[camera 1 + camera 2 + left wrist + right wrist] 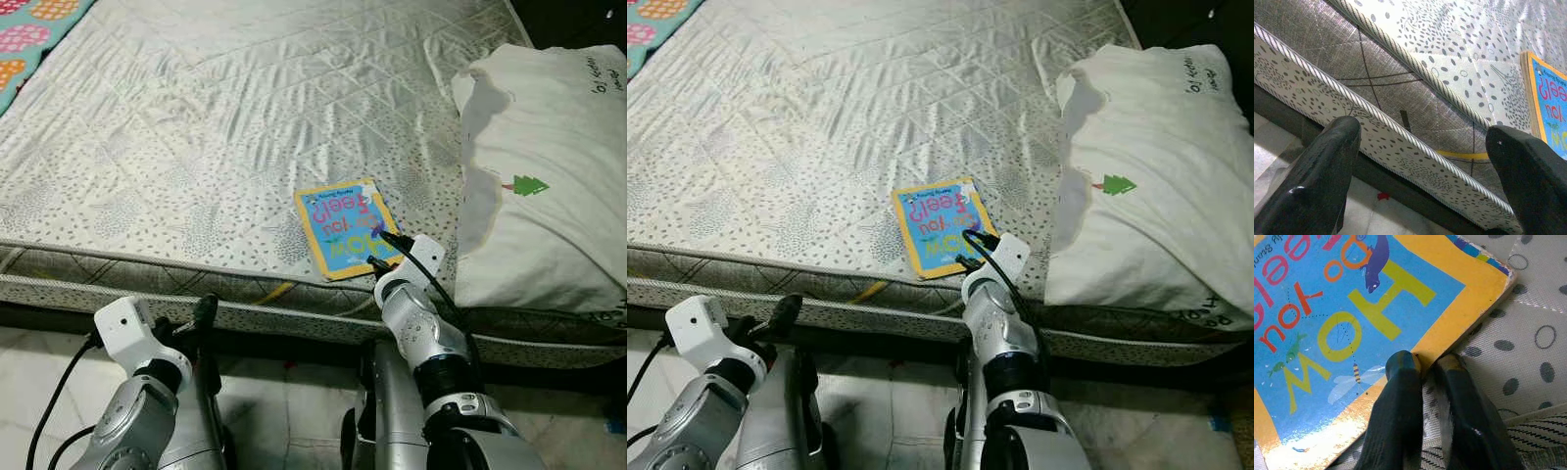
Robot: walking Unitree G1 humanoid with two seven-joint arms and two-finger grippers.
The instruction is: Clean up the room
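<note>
One book [345, 227] lies on quilted mattress [196, 127].

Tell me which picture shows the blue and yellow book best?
The right wrist view: the book is close up, its letters clear, the right tool at its edge. Both eye views show it small on the mattress; the left wrist view catches one corner.
</note>
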